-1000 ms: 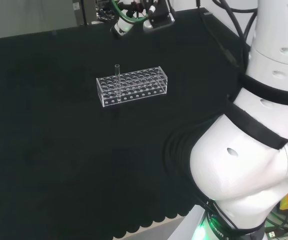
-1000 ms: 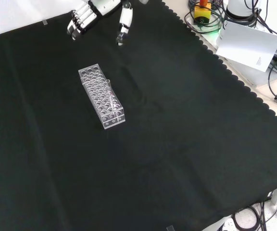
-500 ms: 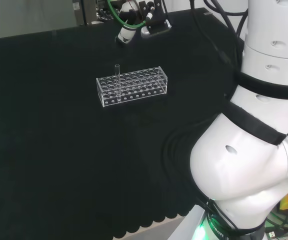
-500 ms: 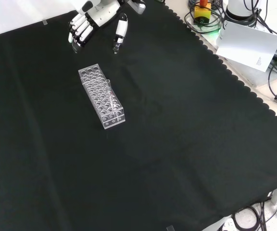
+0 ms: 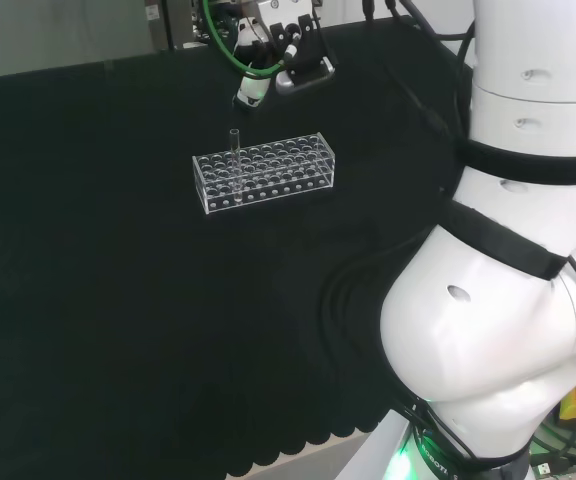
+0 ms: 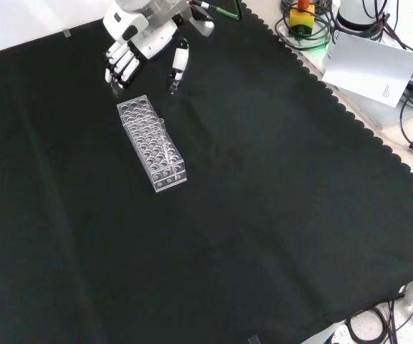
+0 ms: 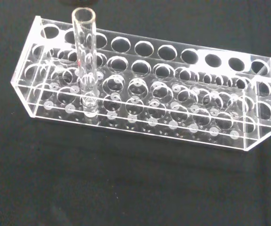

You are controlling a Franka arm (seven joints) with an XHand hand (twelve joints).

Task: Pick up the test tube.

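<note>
Over the last second my hand [image 6: 131,50] has come down from the upper left edge of the front view toward the rack [image 6: 151,143]; a second ago it sat at the very top of that frame, and now its fingertips hang just above the rack's far end. In the head view the same travel reads as the hand [image 5: 268,60] sliding from top centre down and left, closer to the rack [image 5: 265,173]. Nothing on the desk [image 6: 264,215] has shifted.

Meaning for the task: this is still the approach. No contact yet, nothing grasped.

Test tube [image 7: 85,61]: upright in a hole near one end of the clear rack, its open mouth well above the rack top. In the head view the tube [image 5: 235,150] stands at the rack's left end; in the front view I can barely make it out.

Hand pose: fingers [image 6: 120,68] extended and pointing down at the cloth, slightly relaxed, thumb [image 6: 178,63] spread well apart from them. Open, empty. In the front view it sits off the rack's upper end, not over the tube.

Judgement: I still have to travel along the rack to bracket the tube between thumb and fingers.
</note>
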